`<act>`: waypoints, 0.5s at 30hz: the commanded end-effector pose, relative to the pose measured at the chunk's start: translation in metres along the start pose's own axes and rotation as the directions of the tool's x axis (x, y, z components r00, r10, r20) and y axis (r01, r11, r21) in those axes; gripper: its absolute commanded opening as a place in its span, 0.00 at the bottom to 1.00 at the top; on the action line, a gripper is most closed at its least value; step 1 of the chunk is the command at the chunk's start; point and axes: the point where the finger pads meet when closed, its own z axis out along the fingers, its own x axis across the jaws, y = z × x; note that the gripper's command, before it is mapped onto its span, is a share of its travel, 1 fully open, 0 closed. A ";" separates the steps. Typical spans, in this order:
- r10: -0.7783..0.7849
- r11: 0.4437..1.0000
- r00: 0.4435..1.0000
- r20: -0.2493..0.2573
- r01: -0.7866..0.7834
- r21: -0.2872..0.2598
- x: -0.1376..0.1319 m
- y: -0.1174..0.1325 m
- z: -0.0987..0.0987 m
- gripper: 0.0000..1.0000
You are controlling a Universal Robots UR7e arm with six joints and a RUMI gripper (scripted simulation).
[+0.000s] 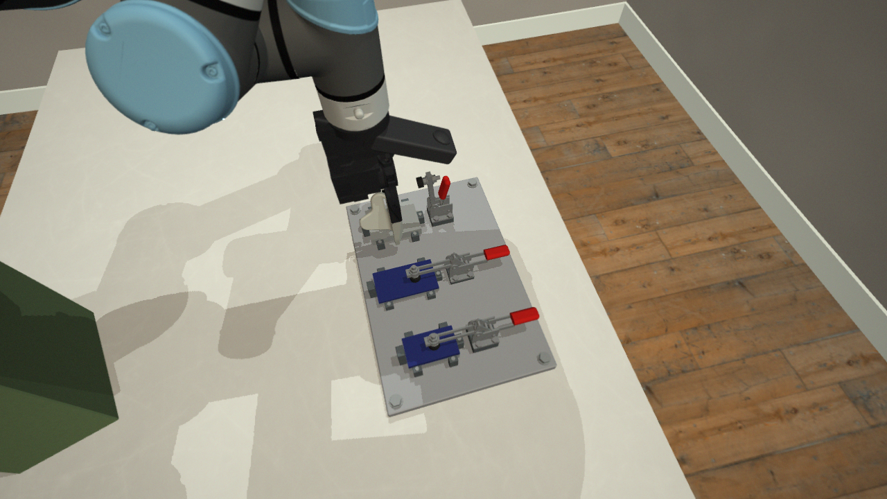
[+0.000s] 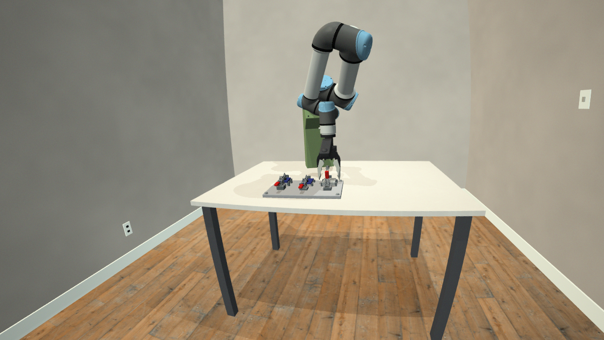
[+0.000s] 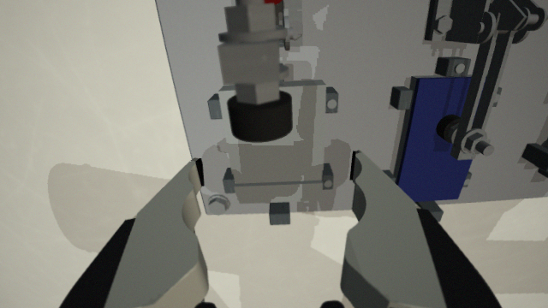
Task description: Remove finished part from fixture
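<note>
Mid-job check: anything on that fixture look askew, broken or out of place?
Nothing looks damaged or spilled. One red clamp handle stands upright at the end of the plate, beside the open gripper. The other two handles lie flat, holding the blue blanks square.

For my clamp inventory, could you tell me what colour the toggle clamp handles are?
Red, clearest in the top view: the handles.

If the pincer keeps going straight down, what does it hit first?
Probably the grey finished part in its nest on the fixture plate; the open pincer straddles it, clamp pad just beyond. Depth unclear.
</note>
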 end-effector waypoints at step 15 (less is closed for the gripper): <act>0.000 1.000 1.000 0.000 0.000 0.002 0.000 0.000 0.010 0.59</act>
